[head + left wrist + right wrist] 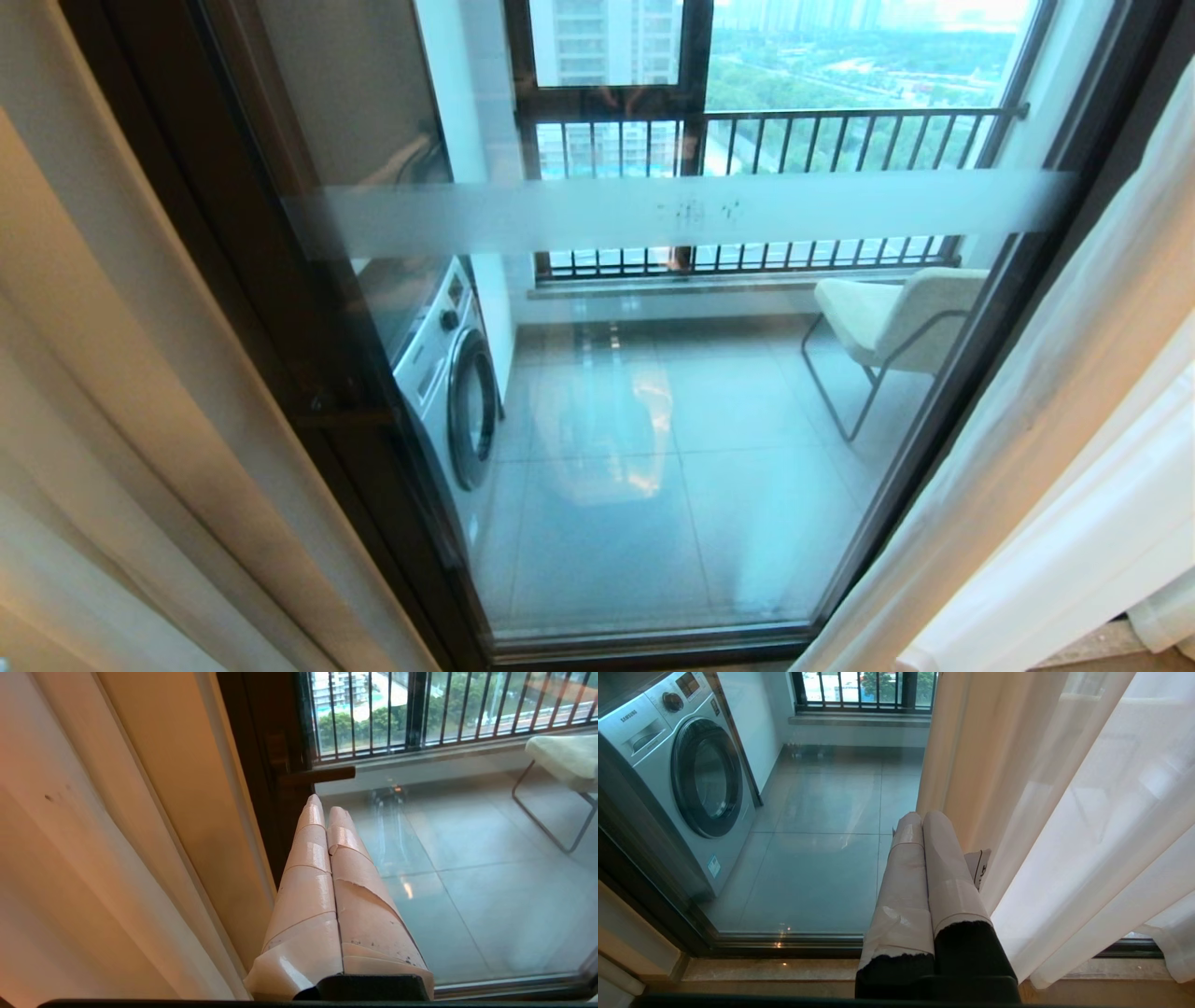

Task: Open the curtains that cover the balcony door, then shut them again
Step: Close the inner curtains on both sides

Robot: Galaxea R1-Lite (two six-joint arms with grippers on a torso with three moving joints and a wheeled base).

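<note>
Sheer white curtains [1055, 448] parted to both sides, door [653, 373] glass bare between. Left pincer [325, 807] shut, empty, just beside left panel, near frame. Right pincer [920, 817] shut, empty, beside right panel. Beyond glass: washer [457, 392] left, chair [896, 317] right, railing [784, 140] behind.

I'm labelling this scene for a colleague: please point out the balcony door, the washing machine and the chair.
balcony door [691, 213], head view, on its frosted band.
washing machine [707, 784], right wrist view, on its round door.
chair [868, 313], head view, on its seat cushion.
</note>
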